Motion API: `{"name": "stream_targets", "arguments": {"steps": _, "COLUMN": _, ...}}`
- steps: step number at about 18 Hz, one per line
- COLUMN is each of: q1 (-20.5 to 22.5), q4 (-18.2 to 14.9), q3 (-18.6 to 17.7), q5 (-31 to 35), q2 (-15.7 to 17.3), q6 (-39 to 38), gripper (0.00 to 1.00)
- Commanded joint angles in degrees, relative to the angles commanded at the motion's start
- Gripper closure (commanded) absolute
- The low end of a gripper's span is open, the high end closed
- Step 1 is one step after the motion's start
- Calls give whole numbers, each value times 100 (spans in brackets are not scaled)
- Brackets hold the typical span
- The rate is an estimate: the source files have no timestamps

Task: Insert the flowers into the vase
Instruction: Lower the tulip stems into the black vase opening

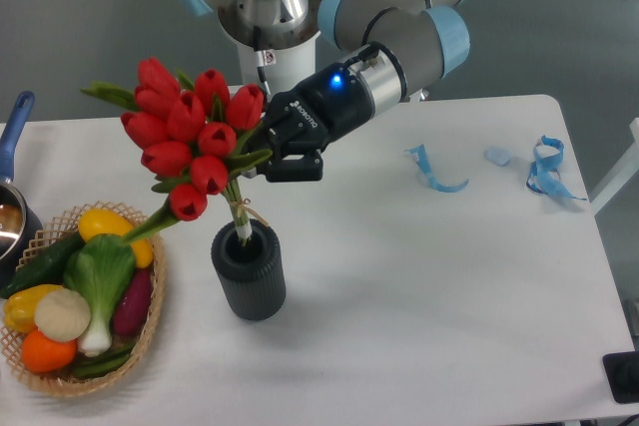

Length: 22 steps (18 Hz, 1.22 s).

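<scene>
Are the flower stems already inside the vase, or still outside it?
Outside: the stems of the flowers hang above the mouth of the upright vase, the bunch leaning left.

White table (469,286) filling most of the view, corners rounded, lit evenly with only soft shadows. Behind it, plain grey wall (90,27), matte and bare. White pedestal (290,67) rising at the table's far edge on a metal base plate. Down in the lower right corner, a small dark block (621,376) just off the table's edge. At far right, a pale slanted bar (617,172).
</scene>
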Motion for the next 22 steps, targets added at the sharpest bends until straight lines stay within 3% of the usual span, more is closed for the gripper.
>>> {"name": "stream_targets", "arguments": {"steps": 9, "q1": 17, "q4": 9, "q3": -184, "q5": 26, "q2": -290, "q6": 96, "gripper": 94}}
{"name": "stream_targets", "arguments": {"steps": 16, "q1": 44, "q4": 9, "q3": -369, "q5": 35, "q2": -685, "q6": 765, "gripper": 93}}
{"name": "stream_targets", "arguments": {"steps": 22, "q1": 44, "q4": 9, "q3": -589, "q5": 70, "q2": -695, "q6": 791, "gripper": 93}}
